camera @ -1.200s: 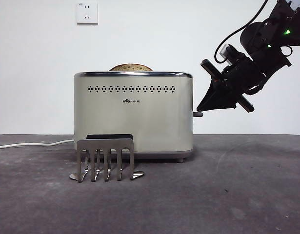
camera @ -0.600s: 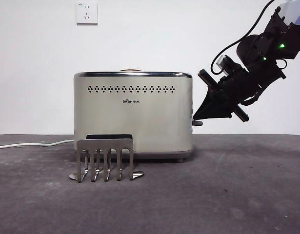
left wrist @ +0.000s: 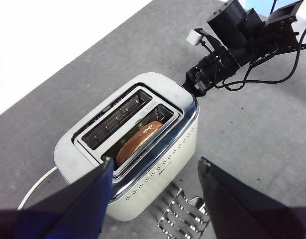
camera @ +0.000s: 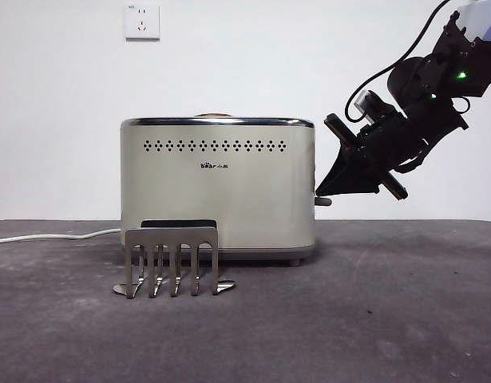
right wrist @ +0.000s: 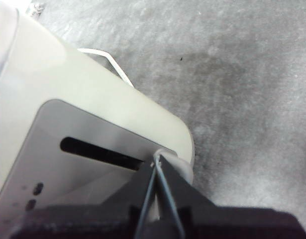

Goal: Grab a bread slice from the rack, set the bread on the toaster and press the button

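Grey, mottled tabletop and a plain white wall with a white socket (camera: 142, 21) set the scene, and the cream toaster (camera: 217, 187) stands square in the middle with its white cord (camera: 53, 236) trailing off to one side. Down in the slot nearer the vent holes sits the slice of bread (left wrist: 139, 141), sunk low, so that from the front only a sliver of crust (camera: 214, 116) peeks over the chrome rim. Just in front of the toaster stands the rack (camera: 172, 262), bare of bread, its five prongs pointing down. The right gripper (camera: 323, 191) is in at the toaster's narrow end, jaws pinched together to a point and resting right on top of the button (camera: 322, 201); its own wrist view shows that closed tip (right wrist: 156, 160) sitting at the end of the lever slot. The left gripper (left wrist: 155, 172) hangs high above the toaster, jaws spread wide and holding nothing.
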